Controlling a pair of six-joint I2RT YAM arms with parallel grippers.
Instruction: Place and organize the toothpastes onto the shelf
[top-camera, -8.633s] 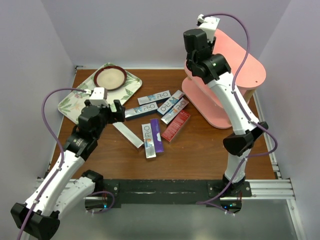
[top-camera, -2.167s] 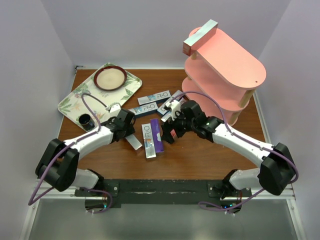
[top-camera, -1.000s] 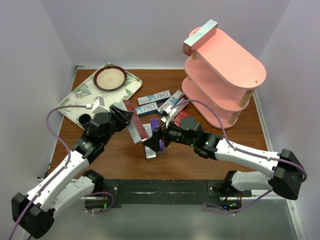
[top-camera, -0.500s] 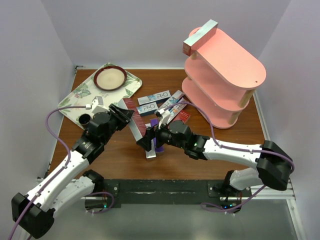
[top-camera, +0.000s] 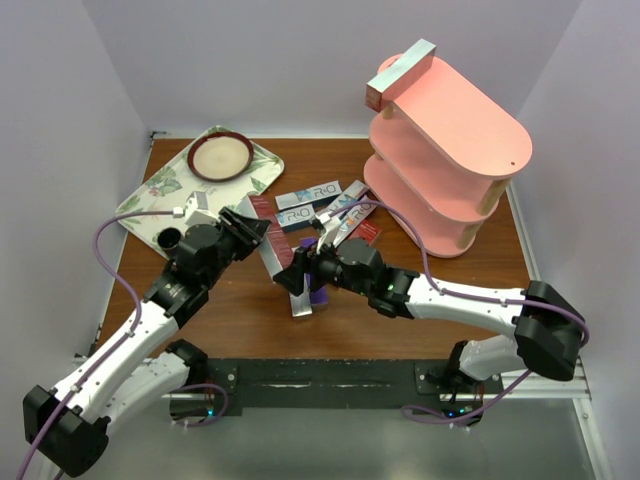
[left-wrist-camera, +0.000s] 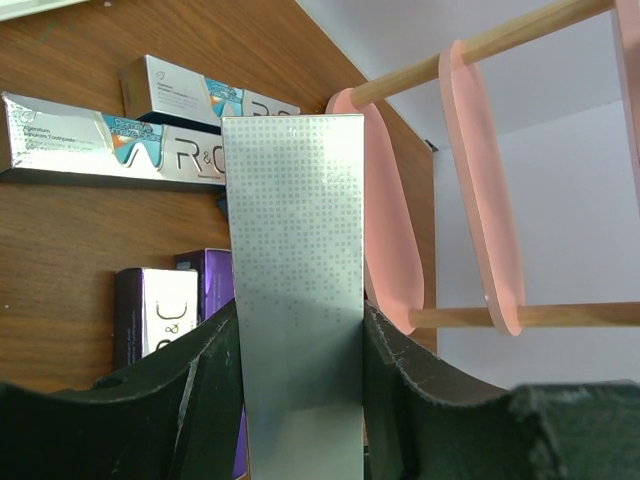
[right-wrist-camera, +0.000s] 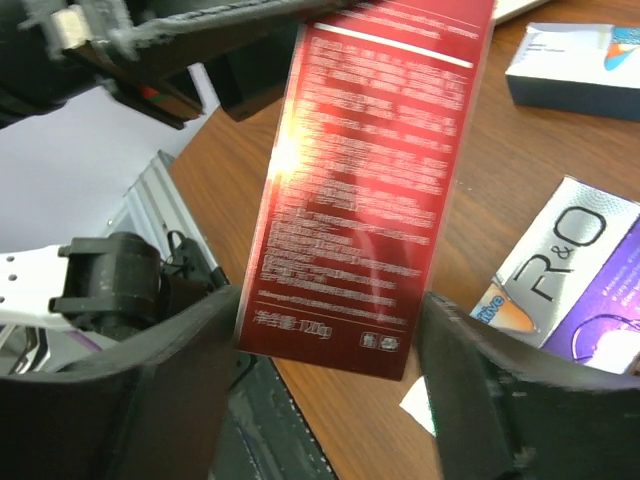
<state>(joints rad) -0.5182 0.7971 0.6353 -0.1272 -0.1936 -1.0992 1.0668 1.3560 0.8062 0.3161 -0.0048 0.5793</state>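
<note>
Near the middle of the top view, the left gripper (top-camera: 249, 229) is clamped on a red toothpaste box (top-camera: 270, 243), holding it off the brown table (top-camera: 400, 330). Its wrist view shows the fingers (left-wrist-camera: 215, 370) pressed against both sides of the box's silver dotted face (left-wrist-camera: 295, 250). The right gripper (top-camera: 297, 272) straddles the same box's lower end. In its wrist view the jaws flank the red printed face (right-wrist-camera: 370, 180) closely, but I cannot tell whether they are pressing on it. Just right of centre, several loose toothpastes (top-camera: 308, 193) lie flat on the table. The pink shelf (top-camera: 455, 110) stands at upper right, with one silver box (top-camera: 400, 75) on the far-left end of its top board.
</note>
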